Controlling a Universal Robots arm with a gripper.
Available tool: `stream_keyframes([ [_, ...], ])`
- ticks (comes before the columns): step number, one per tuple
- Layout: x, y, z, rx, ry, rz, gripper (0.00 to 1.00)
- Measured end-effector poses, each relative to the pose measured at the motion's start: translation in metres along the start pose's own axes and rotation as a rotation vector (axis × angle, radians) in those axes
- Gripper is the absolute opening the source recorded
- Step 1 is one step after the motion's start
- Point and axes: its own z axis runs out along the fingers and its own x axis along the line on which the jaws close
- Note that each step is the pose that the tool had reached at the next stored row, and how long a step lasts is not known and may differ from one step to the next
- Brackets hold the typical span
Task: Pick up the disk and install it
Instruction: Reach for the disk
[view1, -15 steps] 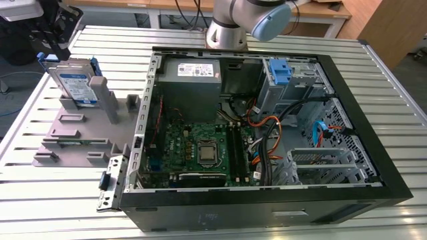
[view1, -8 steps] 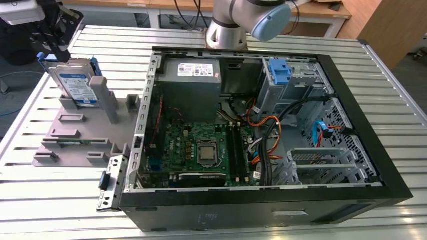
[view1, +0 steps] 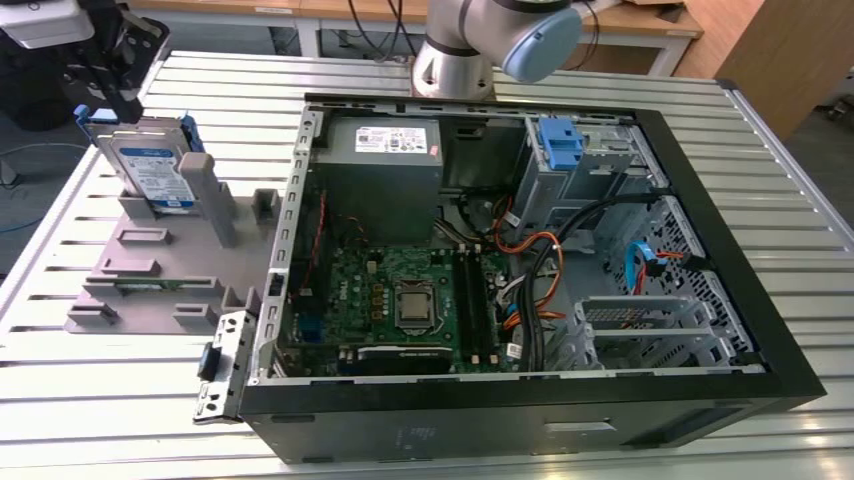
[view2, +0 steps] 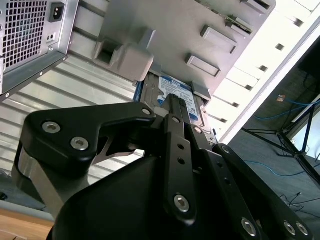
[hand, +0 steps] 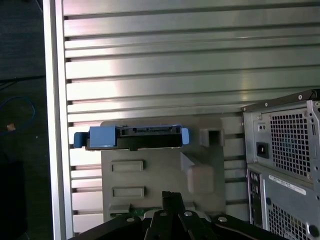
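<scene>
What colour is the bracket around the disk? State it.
The bracket is blue; clearest in the first wrist view.

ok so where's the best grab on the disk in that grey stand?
Probably the top edge of the disk, from straight above, pinching across its flat faces: it stands upright on edge, its bottom seated in the grey stand.

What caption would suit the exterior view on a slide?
Disk upright in grey holder beside the open computer case, gripper near its top.

A grey plastic holder (view1: 147, 265) lies just below the gripper (view1: 118, 100) on a slatted table (view1: 120, 420). The open computer case (view1: 787, 380), motherboard (view1: 360, 290) exposed, stands farther away.
</scene>
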Motion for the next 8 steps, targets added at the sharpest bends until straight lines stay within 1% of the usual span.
stream_keyframes([
  [5,0.0009,0.0069,0.0022,-0.0001,-0.0001,0.0,0.11],
  [8,0.0015,0.0096,0.0041,0.0,0.0,0.0,0.11],
])
